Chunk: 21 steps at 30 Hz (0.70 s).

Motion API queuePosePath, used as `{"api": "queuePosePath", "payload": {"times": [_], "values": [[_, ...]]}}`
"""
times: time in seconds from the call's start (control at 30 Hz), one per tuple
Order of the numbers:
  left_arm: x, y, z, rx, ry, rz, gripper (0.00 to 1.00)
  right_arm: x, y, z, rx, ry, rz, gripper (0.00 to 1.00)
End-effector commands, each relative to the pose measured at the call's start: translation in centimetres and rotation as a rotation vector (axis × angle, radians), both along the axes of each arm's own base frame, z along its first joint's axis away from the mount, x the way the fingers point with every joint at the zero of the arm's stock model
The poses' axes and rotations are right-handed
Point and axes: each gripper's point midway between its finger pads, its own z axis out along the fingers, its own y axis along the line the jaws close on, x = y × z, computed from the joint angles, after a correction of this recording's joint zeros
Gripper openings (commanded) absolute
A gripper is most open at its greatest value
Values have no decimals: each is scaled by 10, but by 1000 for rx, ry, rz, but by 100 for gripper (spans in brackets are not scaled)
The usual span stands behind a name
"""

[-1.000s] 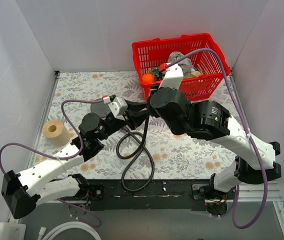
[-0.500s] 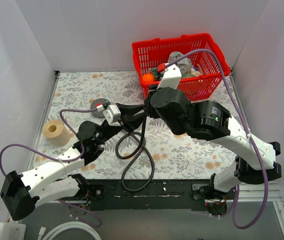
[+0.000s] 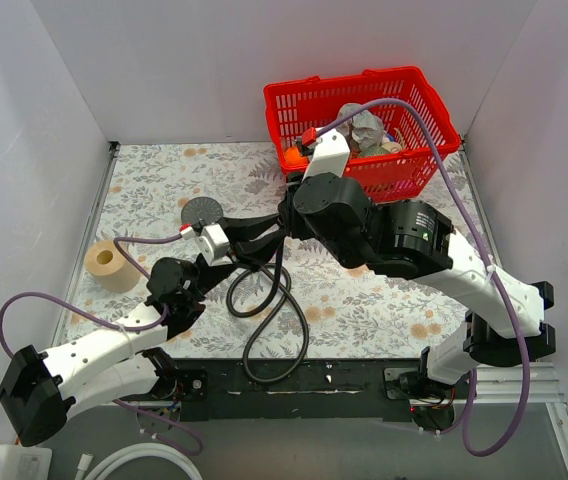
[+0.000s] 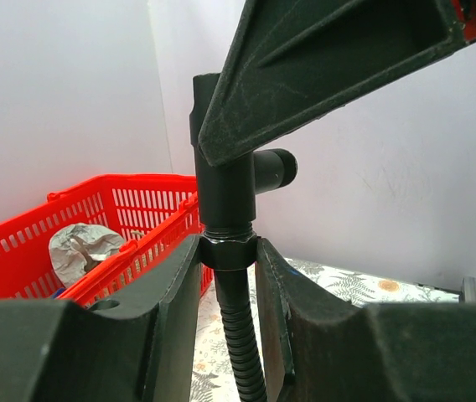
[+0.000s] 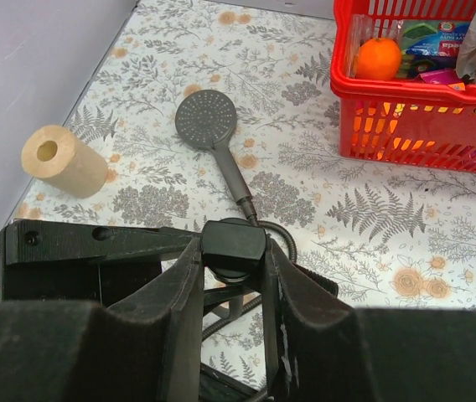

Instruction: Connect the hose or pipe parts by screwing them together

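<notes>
The grey shower head lies face up on the table, and its handle runs to one end of the black hose, which loops toward the near edge. In the top view the shower head lies just beyond the left wrist. My left gripper is shut on the hose's end nut, held upright. Directly above the nut is a black fitting with a side stub, and its thread meets the nut. My right gripper is shut on that fitting. The two grippers meet at mid-table, left gripper beside right gripper.
A red basket at the back right holds an orange, a foil-wrapped item and packets. A cardboard roll lies at the left edge. Purple cables arc over both arms. White walls enclose the table on three sides.
The left wrist has drawn back toward the near left, uncovering the shower head's disc. The right wrist has shifted slightly left. Both grips have stayed shut.
</notes>
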Motion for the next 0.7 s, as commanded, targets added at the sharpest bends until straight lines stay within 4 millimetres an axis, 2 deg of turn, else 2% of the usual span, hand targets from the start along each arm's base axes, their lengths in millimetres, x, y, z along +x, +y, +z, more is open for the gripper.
{"api": "queuePosePath", "payload": {"times": [0.0, 0.2, 0.23, 0.3, 0.33, 0.43, 0.53, 0.67], "values": [[3, 24, 38, -128, -85, 97, 0, -31, 30, -5, 55, 91, 148, 25], [17, 29, 37, -155, -24, 155, 0, -31, 36, -9, 37, 99, 135, 26], [19, 30, 38, -157, -19, 161, 0, -32, 36, -10, 34, 100, 133, 28], [21, 30, 39, -157, -13, 171, 0, -32, 37, -7, 45, 93, 127, 36], [25, 33, 39, -167, 1, 195, 0, -32, 36, -6, 50, 93, 120, 52], [28, 33, 40, -173, 14, 202, 0, -34, 37, -2, 57, 78, 115, 72], [27, 32, 38, -172, 18, 191, 0, -35, 37, 5, 63, 64, 122, 84], [26, 30, 37, -167, 21, 179, 0, -34, 33, 10, 69, 52, 119, 89]]}}
